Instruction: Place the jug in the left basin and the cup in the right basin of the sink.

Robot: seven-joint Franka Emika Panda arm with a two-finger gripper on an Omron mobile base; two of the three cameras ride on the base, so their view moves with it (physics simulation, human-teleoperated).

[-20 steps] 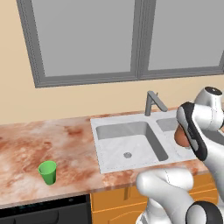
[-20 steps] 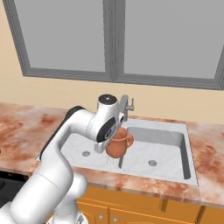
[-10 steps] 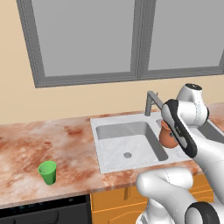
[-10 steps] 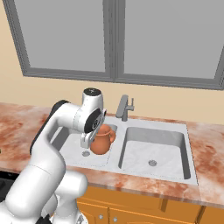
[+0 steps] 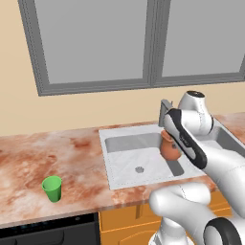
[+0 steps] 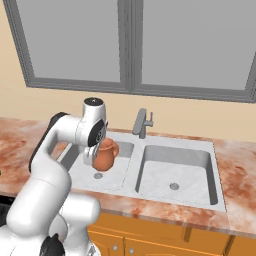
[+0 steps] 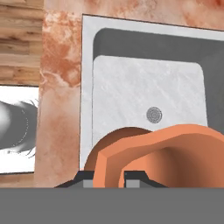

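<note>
Pincer point(image 7: 109, 177) pinching the jug point(image 6: 104, 154) at its rim: in the hand view the two dark finger tips sit on either side of the terracotta wall, one inside the mouth, one outside. Jug hangs in the air, clear of the sink floor, roughly upright, mouth up.

Position: jug above the left basin point(image 6: 80, 167). In the right base view it hangs over the basin's middle, just above the round drain point(image 6: 98, 175). In the left base view the jug point(image 5: 169, 147) shows at the basin's right part, near the divider, partly covered by the arm. How high it is off the basin floor is hard to judge, probably about rim level.

Hand view looks straight down past the jug's flared rim point(image 7: 166, 144) into the left basin point(image 7: 131, 87); the drain point(image 7: 153, 115) lies just beyond the rim.

The right basin point(image 6: 177, 167) holds nothing but its own drain. The faucet point(image 6: 142, 123) stands behind the divider, at the back rim of the sink point(image 6: 210, 200).

The cup point(image 5: 52, 188), bright green, stands upright on the marbled reddish counter point(image 5: 48, 153), well left of the sink and close to the counter's front edge, far from the pincer.
</note>
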